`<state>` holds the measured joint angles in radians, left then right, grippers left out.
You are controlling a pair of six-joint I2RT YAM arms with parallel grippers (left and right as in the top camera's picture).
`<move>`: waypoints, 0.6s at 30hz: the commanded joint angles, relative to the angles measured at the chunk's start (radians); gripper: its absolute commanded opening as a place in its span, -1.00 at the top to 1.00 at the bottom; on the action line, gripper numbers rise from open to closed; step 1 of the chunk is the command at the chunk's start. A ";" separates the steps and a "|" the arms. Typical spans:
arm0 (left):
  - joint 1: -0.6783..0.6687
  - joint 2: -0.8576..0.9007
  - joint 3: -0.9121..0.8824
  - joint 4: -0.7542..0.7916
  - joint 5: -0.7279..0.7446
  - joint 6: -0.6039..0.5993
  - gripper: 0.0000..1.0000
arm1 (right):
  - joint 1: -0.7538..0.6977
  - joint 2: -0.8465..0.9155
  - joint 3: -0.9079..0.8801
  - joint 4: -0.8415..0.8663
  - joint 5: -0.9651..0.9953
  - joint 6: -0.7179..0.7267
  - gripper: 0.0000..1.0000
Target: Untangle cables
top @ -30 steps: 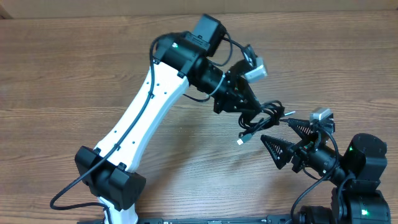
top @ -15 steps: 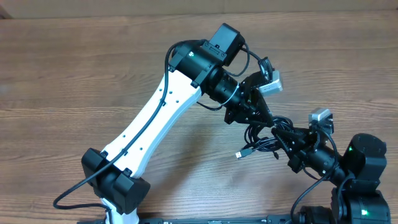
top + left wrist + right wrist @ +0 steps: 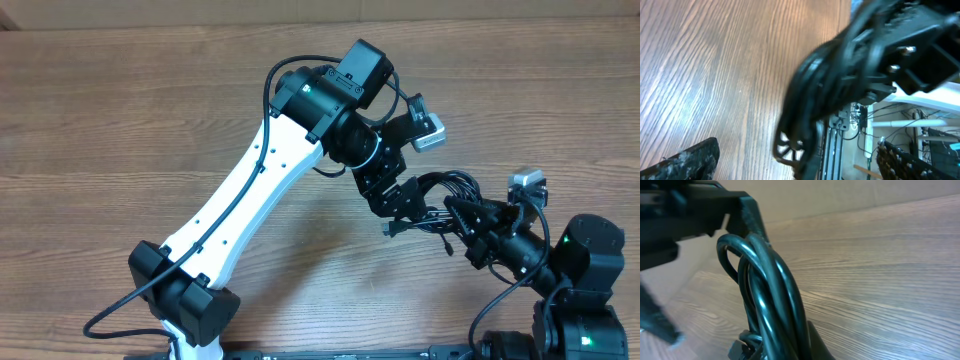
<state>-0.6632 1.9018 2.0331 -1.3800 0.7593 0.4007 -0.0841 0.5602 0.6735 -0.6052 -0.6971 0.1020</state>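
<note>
The cables (image 3: 447, 184), a small tangle of thin black cords, sit at about 3 o'clock in the overhead view, over the wooden table (image 3: 120, 120). The right gripper (image 3: 462, 214) reaches in from 4 o'clock, jaws pinched tight on the bundle. The left gripper (image 3: 402, 203) is at the tangle's 9 o'clock edge, jaws spread wide, its fingers (image 3: 690, 159) apart from the cords between them. One plug (image 3: 390, 230) sticks out toward 8 o'clock
</note>
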 commanded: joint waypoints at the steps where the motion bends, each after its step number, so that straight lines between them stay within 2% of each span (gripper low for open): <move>1: 0.003 -0.026 0.008 0.019 -0.054 -0.048 -0.99 | 0.003 -0.007 0.027 0.029 -0.091 0.025 0.93; 8: 0.001 -0.026 0.008 0.079 -0.052 -0.126 -1.00 | 0.003 -0.007 0.027 0.077 -0.201 0.025 0.93; 10: 0.001 -0.026 0.008 0.079 -0.051 -0.136 -0.67 | 0.003 -0.007 0.027 0.077 -0.203 0.025 0.93; 12: 0.001 -0.026 0.008 0.079 -0.051 -0.136 -0.16 | 0.003 -0.007 0.027 0.077 -0.208 0.025 0.93; 14: 0.001 -0.026 0.008 0.079 -0.050 -0.136 0.60 | 0.003 -0.007 0.027 0.077 -0.215 0.025 0.93; 15: 0.001 -0.026 0.008 0.080 -0.045 -0.136 0.88 | 0.003 -0.007 0.027 0.077 -0.214 0.025 0.93; 18: 0.002 -0.026 0.008 0.083 -0.033 -0.136 0.92 | 0.003 -0.007 0.027 0.077 -0.214 0.025 0.93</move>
<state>-0.6765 1.9018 2.0331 -1.3090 0.7368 0.2832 -0.0841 0.5678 0.6735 -0.5400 -0.8536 0.1318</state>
